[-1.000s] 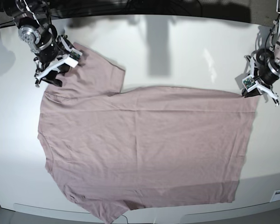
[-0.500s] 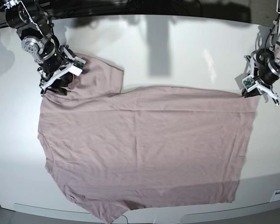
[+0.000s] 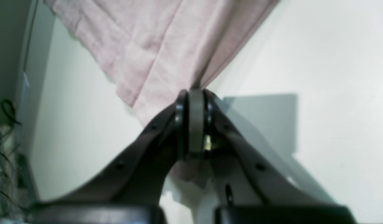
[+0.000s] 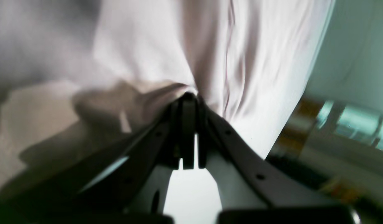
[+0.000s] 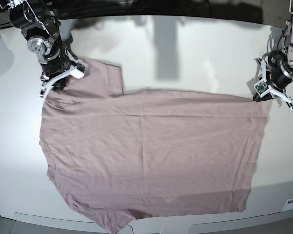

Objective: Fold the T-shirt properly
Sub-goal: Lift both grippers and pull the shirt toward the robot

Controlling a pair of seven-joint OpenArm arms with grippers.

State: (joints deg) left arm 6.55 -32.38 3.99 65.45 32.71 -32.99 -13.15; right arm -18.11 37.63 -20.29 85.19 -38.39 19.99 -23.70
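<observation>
So you've got the T-shirt [image 5: 146,156] spread flat across most of the table [image 5: 185,53], collar end toward the left of the base view, hem toward the right; the near sleeve hangs a bit over the near edge.

Your right gripper [image 5: 56,80] is at the far-left, clamped on the fabric around the far shoulder where the sleeve starts; the right wrist view shows the jaws pressed together with cloth bunched up at the tips. Your left gripper [image 5: 263,95] sits at the far-right hem corner; the left wrist view has its jaws closed too, with the pink hem corner pinched right at the tips.

Looks to me like you're set up to carry the far edge over toward the near side, so here's how I'd do it well: lift both ends together and evenly; keep the far edge taut between the two grips so the middle doesn't sag and drag; the fabric's thin and floppy, so go slow or it'll ripple. The left grip looks like it only has the very corner; I'd watch for that one slipping out if you pull too hard sideways.
</observation>
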